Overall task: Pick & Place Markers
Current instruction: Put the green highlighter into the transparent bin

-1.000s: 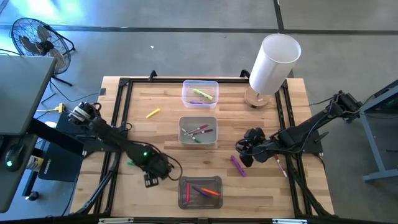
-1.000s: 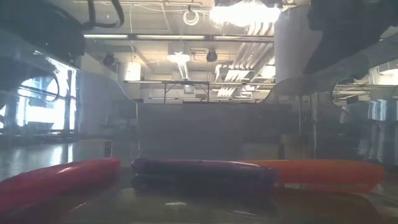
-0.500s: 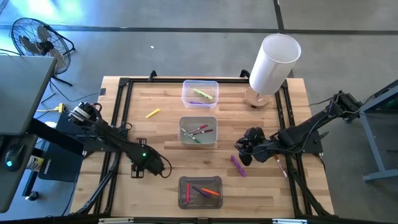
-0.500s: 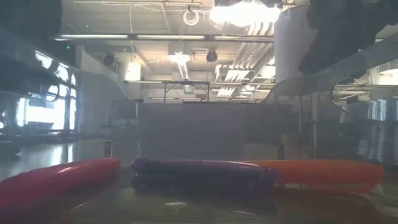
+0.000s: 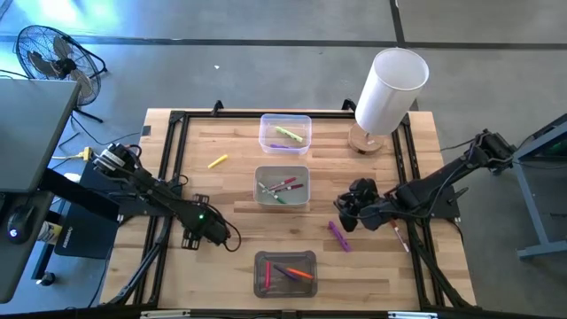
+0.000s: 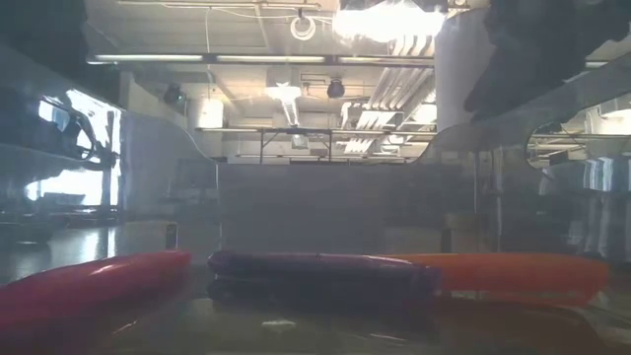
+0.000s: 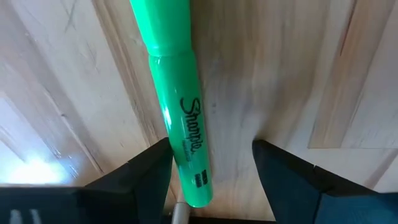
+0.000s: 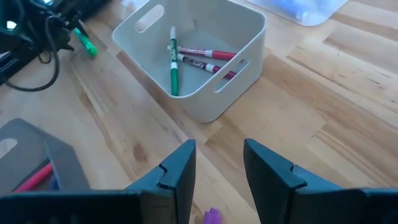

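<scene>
A green marker (image 7: 177, 106) lies flat on the wood near the table's left rail. My left gripper (image 5: 191, 237) (image 7: 211, 152) is low over it and open, with its fingers on either side of the marker's barrel. A purple marker (image 5: 338, 236) (image 8: 212, 215) lies on the table right of centre. My right gripper (image 5: 349, 214) (image 8: 219, 152) hovers open just beyond its far end. A yellow marker (image 5: 217, 161) lies loose on the far left of the table. A thin red marker (image 5: 399, 237) lies by the right rail. My left gripper's one finger (image 7: 152, 165) stands right beside the green marker's barrel (image 7: 186, 146), coming from above with the fingers across it. I cannot tell whether it touches. The marker lies flat on the table.
Three bins stand in a row down the middle: a clear one (image 5: 285, 131) at the far side, a pale one (image 5: 282, 186) holding red and green markers, and a near one (image 5: 285, 273) with red, purple and orange markers. A big white cylinder (image 5: 390, 89) stands at the far right corner.
My left gripper has moved from beside the near bin toward the table's left edge and a little toward the far edge, ending over the green marker. My right gripper has shifted slightly toward the far edge. No marker has moved.
</scene>
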Robot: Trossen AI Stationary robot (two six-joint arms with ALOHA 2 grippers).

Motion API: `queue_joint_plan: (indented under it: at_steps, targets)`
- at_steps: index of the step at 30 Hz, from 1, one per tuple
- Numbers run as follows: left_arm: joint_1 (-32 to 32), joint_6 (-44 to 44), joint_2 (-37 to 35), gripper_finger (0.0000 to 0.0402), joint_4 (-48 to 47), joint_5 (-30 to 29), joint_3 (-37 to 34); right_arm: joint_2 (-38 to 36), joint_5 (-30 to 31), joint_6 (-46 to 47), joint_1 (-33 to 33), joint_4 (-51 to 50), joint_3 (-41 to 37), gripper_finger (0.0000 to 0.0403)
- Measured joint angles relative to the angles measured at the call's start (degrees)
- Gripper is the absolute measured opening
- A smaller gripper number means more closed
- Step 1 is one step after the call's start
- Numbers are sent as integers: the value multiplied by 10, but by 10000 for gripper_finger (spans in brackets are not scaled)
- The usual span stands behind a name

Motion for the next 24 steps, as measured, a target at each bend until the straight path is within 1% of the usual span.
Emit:
queue_joint_plan:
  at_steps: [3,6,8,11,12,18,22,24]
  targets:
    - [0,10,-8,222,19,7,1,0,0,0,-11,0,0,124]
    - [11,7,-7,189,24,18,1,0,0,-1,-22,0,0,124]
    - [23,-3,-7,150,27,26,1,0,0,-2,-27,0,0,124]
    - [44,-13,-7,74,29,37,2,0,-1,-9,-29,0,0,124]
    - [50,-13,-7,55,28,41,2,0,-3,-15,-30,1,0,124]
    - [80,-42,-4,57,29,71,8,0,-7,-21,-30,1,0,124]
    - [89,-86,-1,57,28,70,34,0,-25,-42,-30,1,0,124]
    - [89,-102,-1,57,45,61,53,0,-38,-54,-30,1,0,124]
